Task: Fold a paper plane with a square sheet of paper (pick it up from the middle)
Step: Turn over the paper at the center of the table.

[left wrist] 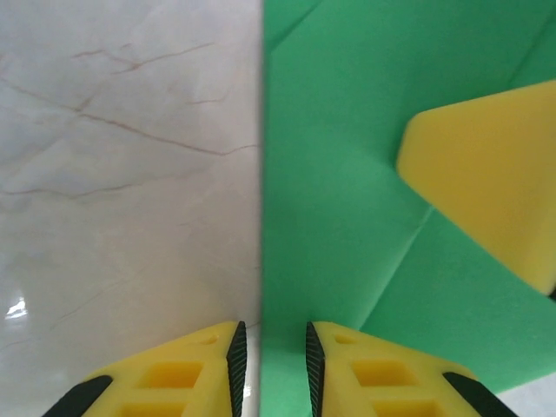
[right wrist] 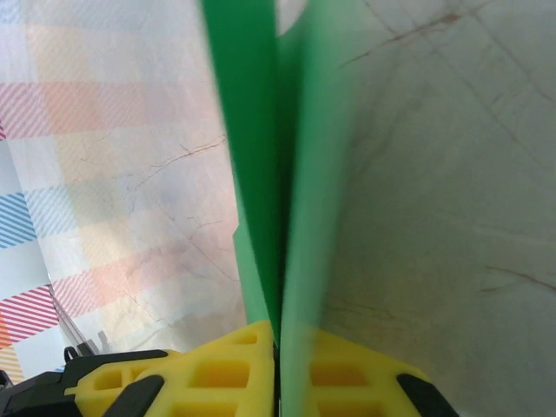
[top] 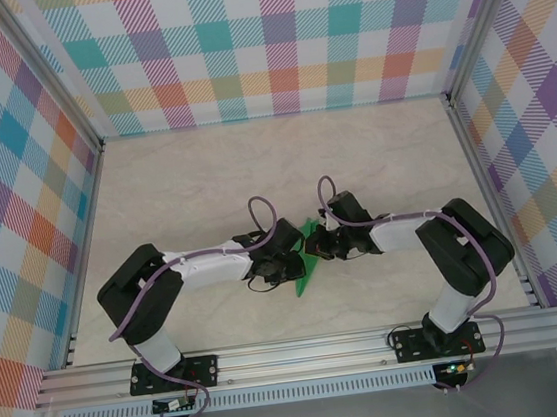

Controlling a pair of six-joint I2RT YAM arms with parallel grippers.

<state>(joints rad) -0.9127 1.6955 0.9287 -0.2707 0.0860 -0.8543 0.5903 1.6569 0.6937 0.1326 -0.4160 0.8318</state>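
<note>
The square sheet of paper point(top: 306, 274) is bright green and folded, with creases, at the table's middle between both arms. My right gripper point(right wrist: 278, 347) is shut on it: two green layers point(right wrist: 252, 174) stand upright and run straight up out of the pinched jaws. My left gripper point(left wrist: 276, 365) is open by a narrow gap. The sheet's straight left edge point(left wrist: 347, 174) runs through that gap, and neither pad presses on it. A yellow fingertip point(left wrist: 486, 182) of the right gripper lies against the paper in the left wrist view. From above, the left gripper point(top: 290, 265) and the right gripper point(top: 315, 247) almost touch.
The pale marble-patterned table point(top: 204, 177) stretches bare behind and beside the arms. Checked walls point(top: 279, 37) close it in at the back and on both sides. An aluminium rail point(top: 305, 351) with the arm bases runs along the near edge.
</note>
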